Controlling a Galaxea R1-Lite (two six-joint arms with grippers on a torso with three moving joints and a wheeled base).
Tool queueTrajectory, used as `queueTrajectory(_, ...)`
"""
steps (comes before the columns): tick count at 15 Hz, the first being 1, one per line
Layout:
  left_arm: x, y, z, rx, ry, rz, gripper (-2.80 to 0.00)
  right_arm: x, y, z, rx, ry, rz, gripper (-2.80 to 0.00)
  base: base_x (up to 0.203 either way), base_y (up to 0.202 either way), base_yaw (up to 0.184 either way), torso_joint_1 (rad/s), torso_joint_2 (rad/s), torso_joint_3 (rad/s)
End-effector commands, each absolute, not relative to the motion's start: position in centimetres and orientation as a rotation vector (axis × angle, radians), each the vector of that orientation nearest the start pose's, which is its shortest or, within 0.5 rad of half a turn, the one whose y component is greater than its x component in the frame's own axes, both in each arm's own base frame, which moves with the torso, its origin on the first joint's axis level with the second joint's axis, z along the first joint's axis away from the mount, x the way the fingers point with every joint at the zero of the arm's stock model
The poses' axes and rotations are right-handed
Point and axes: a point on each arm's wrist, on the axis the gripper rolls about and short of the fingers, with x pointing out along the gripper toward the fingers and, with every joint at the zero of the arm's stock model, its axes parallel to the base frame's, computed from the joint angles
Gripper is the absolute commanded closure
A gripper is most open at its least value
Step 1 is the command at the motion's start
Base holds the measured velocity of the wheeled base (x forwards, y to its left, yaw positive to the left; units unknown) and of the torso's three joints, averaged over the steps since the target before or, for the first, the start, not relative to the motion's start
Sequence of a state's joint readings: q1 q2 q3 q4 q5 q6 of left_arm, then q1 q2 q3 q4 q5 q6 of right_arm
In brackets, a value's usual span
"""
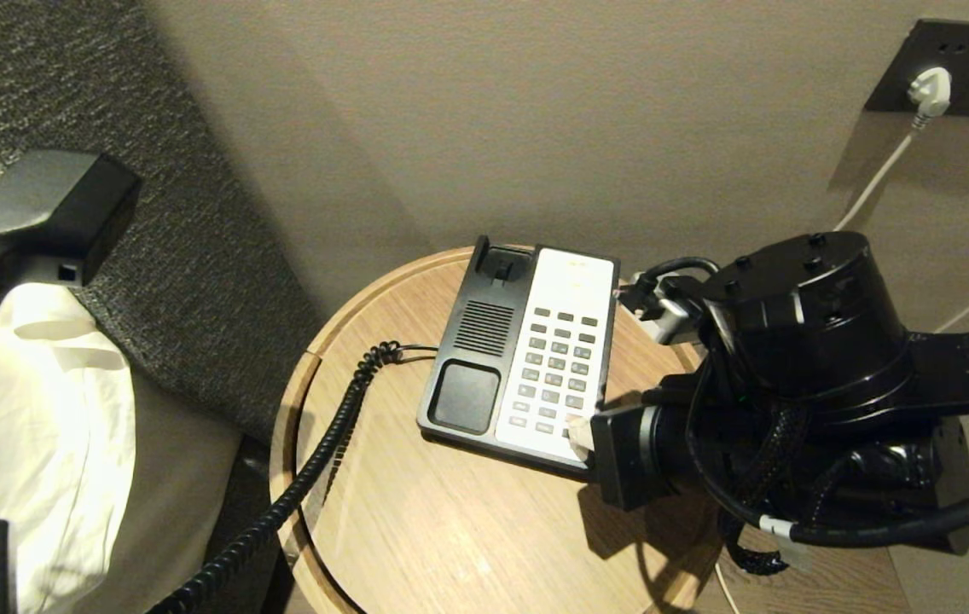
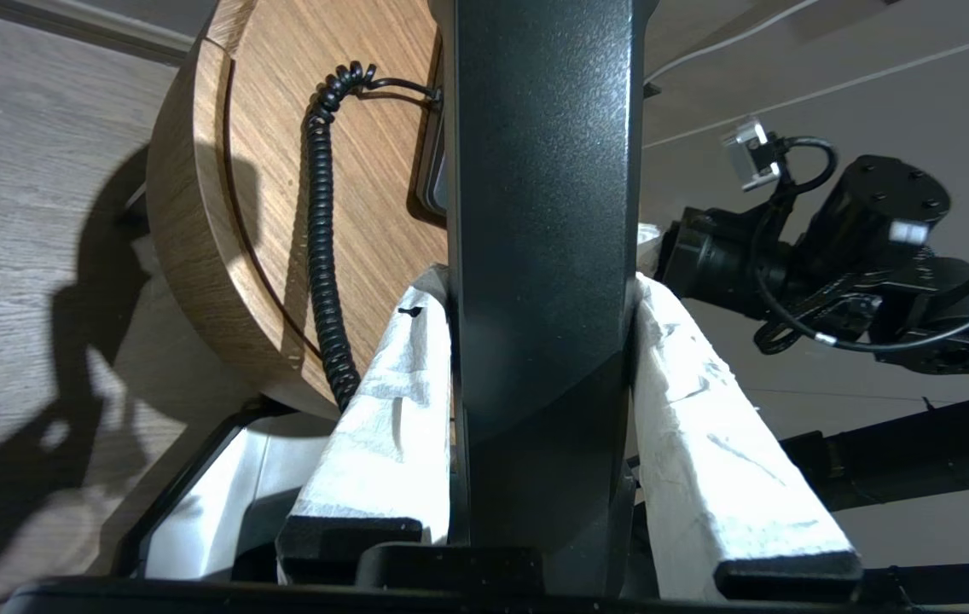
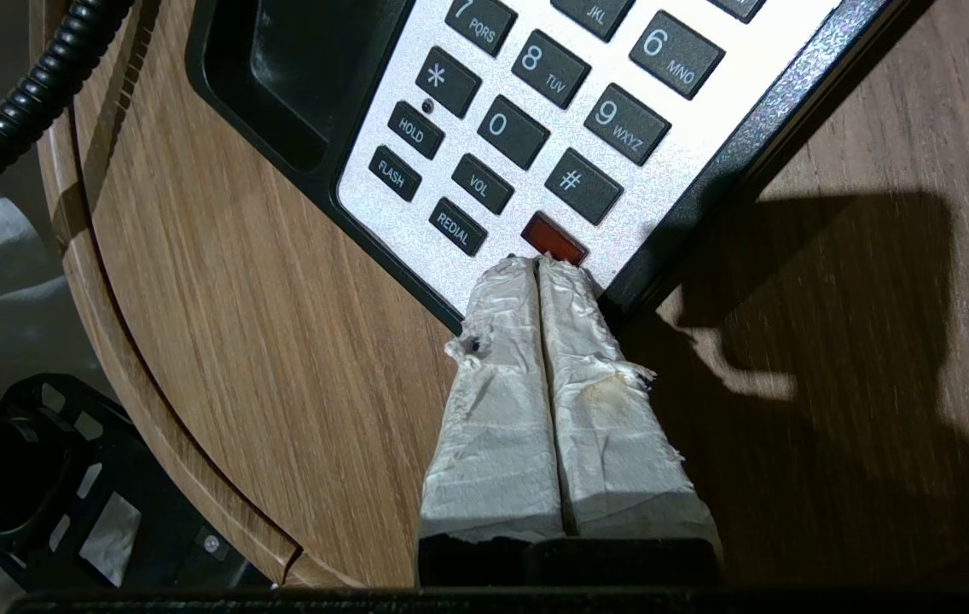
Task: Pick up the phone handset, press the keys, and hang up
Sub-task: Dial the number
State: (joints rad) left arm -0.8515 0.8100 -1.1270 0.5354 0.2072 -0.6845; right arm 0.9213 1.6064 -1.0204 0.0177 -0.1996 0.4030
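Right gripper [image 3: 540, 269] pressed shut, tips at the keys [image 3: 527, 128]; left gripper [image 2: 540, 375] clamps the phone handset [image 2: 540, 213] mid-shaft. Rigid, apparently light plastic; grip sound.

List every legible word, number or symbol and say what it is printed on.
On the keys of the phone base, right wrist view:
"7 PQRS"
"8 TUV"
"6 MNO"
"JKL"
"9 WXYZ"
"*"
"0"
"#"
"HOLD"
"FLASH"
"VOL"
"REDIAL"
The red key shows no text.
In the head view the key labels are too small to read.
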Motion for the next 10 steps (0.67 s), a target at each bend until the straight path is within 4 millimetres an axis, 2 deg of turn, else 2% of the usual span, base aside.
queueTrajectory(1, 2.67, -2.35, 32.19, -0.549, 0.403, -0.546, 0.0, 17.42, 22.23, 20.5, 0.043, 0.658, 0.574, 0.0, 0.0, 0.0, 0.0, 0.0, 0.0, 0.0)
queueTrajectory(6, 2.64, -2.31, 32.07, -0.549, 0.404, -0.544, 0.0, 17.46, 22.27, 20.01, 0.035, 0.668, 0.57, 0.0, 0.0, 0.0, 0.0, 0.0, 0.0, 0.0)
queueTrajectory(10, 2.64, -2.3, 32.07, -0.548, 0.405, -0.543, 0.0, 17.27, 22.03, 20.41, 0.043, 0.657, 0.574, 0.0, 0.0, 0.0, 0.0, 0.0, 0.0, 0.0)
